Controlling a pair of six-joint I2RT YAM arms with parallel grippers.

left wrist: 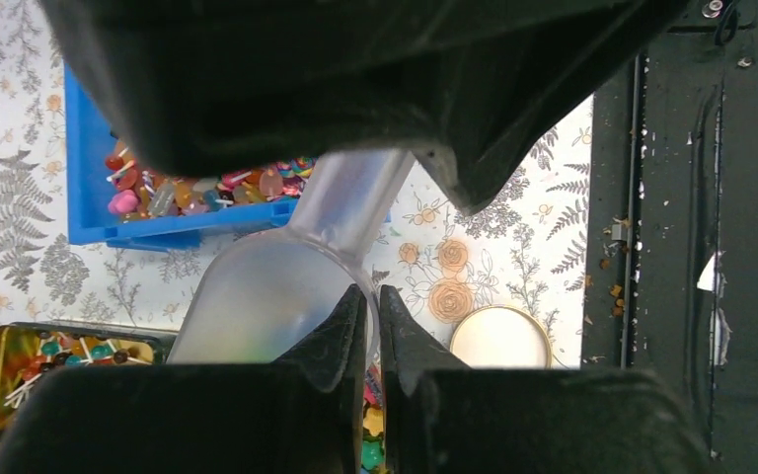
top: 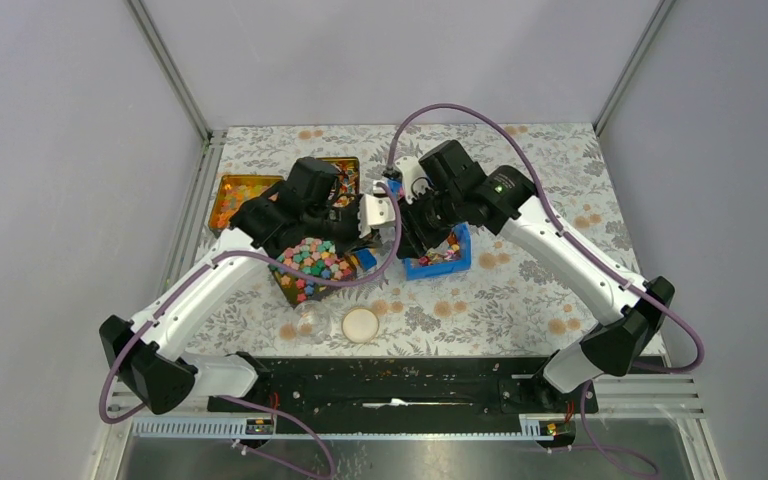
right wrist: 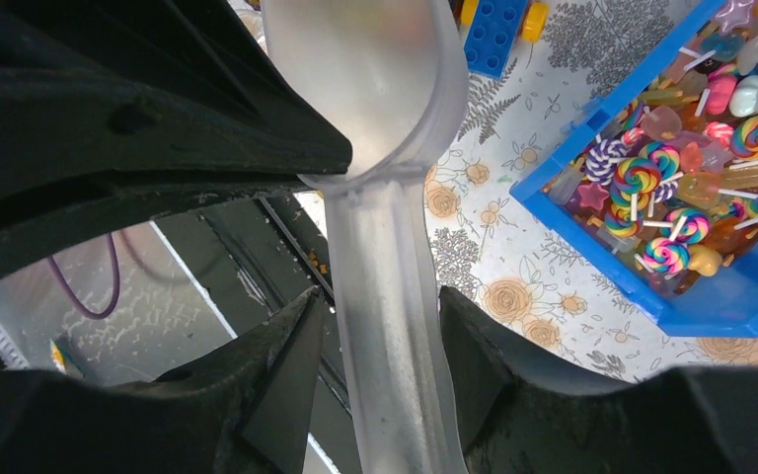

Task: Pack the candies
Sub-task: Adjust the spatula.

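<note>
The candies (right wrist: 666, 188), small mixed-colour sweets and swirl lollipops, fill a blue bin (top: 460, 262) at the table's middle; they also show as candies (left wrist: 197, 188). A frosted clear scoop (right wrist: 375, 89) hangs between both arms, just left of the bin. My left gripper (left wrist: 375, 306) is shut on the thin rim of the scoop's bowl (left wrist: 266, 286). My right gripper (right wrist: 380, 301) stands open around the scoop's handle (right wrist: 385, 346), with a gap on its left side. In the top view the left gripper (top: 372, 215) and right gripper (top: 400, 215) meet at the scoop (top: 382, 210).
A gold tin of pastel flower blocks (top: 310, 265) sits under the left arm. Two more gold tins (top: 235, 195) stand behind it. A round lid (top: 361, 325) and a clear jar (top: 310, 322) lie near the front edge. A blue toy brick (right wrist: 493, 25) lies beside the bin.
</note>
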